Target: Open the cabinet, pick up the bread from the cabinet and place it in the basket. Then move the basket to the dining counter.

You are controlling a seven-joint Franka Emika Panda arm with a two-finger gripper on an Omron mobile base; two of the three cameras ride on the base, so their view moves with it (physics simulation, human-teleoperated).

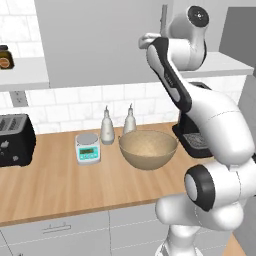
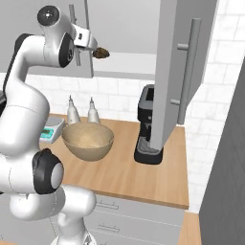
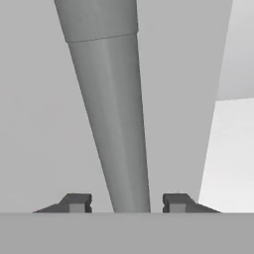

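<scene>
The grey cabinet [image 1: 100, 40] hangs above the counter. Its right door [image 2: 173, 72] stands swung open. The left door's vertical bar handle [image 3: 115, 124] runs up between my two fingertips [image 3: 79, 202], with a gap on each side. My gripper [image 3: 127, 202] is open around that bar, high up at the left door. The bread [image 2: 100, 53], a small dark brown lump, lies on the cabinet shelf just right of my hand. The tan basket [image 1: 148, 149] [image 2: 87, 140] sits on the tile-backed wooden counter below and holds nothing. The dining counter is out of view.
On the counter stand a kitchen scale [image 1: 88, 148], two white bottles [image 1: 107, 127], a black toaster [image 1: 15, 140] and a black coffee machine [image 2: 148, 125] under the open door. A jar [image 1: 5, 56] sits on a left shelf. Grey drawers [image 1: 60, 229] are below.
</scene>
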